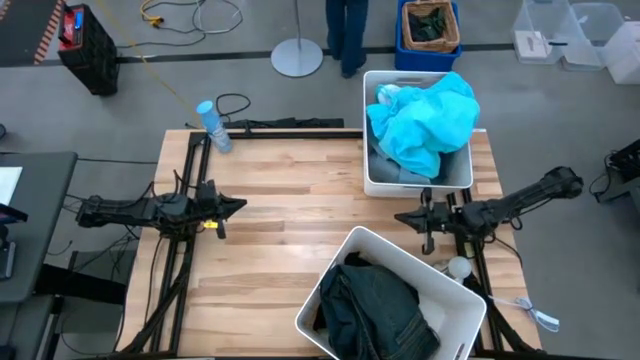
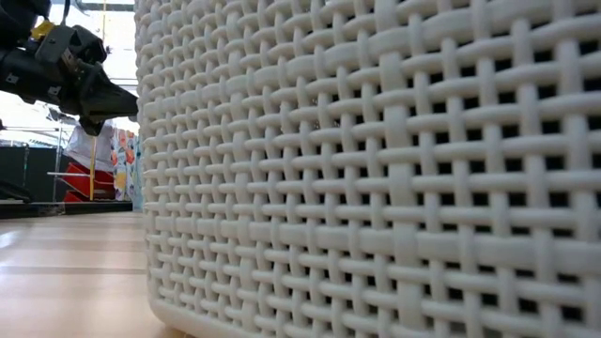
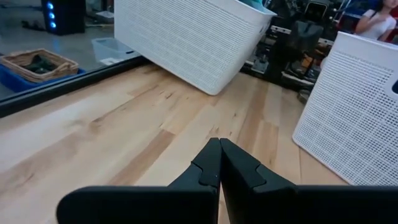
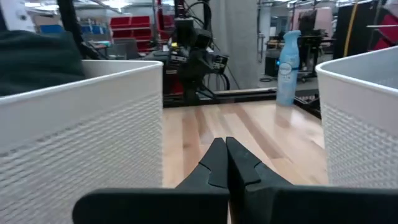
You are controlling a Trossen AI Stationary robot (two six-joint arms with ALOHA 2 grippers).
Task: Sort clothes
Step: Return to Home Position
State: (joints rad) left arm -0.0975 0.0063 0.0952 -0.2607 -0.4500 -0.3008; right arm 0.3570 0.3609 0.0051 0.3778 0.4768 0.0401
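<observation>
Both of your arms are hanging over the bench [image 1: 290, 180] with nothing in them. Your left pincer [image 1: 238, 206] is at the left side, fingers pressed together, tips pointing across the wood toward the other arm. Your right pincer [image 1: 400, 216] faces it from the right side, also fully together. You can see the tips meeting in its own wrist view [image 4: 222, 142], and the same goes for the left one [image 3: 219, 142].

All the clothes are over by your right pincer, well apart from the left one. On its far side sits the upper white bin [image 1: 368, 150], with the turquoise top [image 1: 425, 120] heaped on top and spilling over the rim. A bit of the pale blue denim piece [image 1: 385, 162] pokes out underneath it.

On the near side of that pincer is the lower white bin [image 1: 400, 250], sitting skewed at the bench's front edge with the dark jeans [image 1: 375, 305] bunched inside. I can't tell the black top apart from the jeans in there. So your right pincer is basically aimed down the gap between the two bins.

The lower bin's woven wall [image 2: 376, 169] fills nearly the whole low view. There's a spray bottle [image 1: 213, 125] standing at the far corner beyond your left pincer.
</observation>
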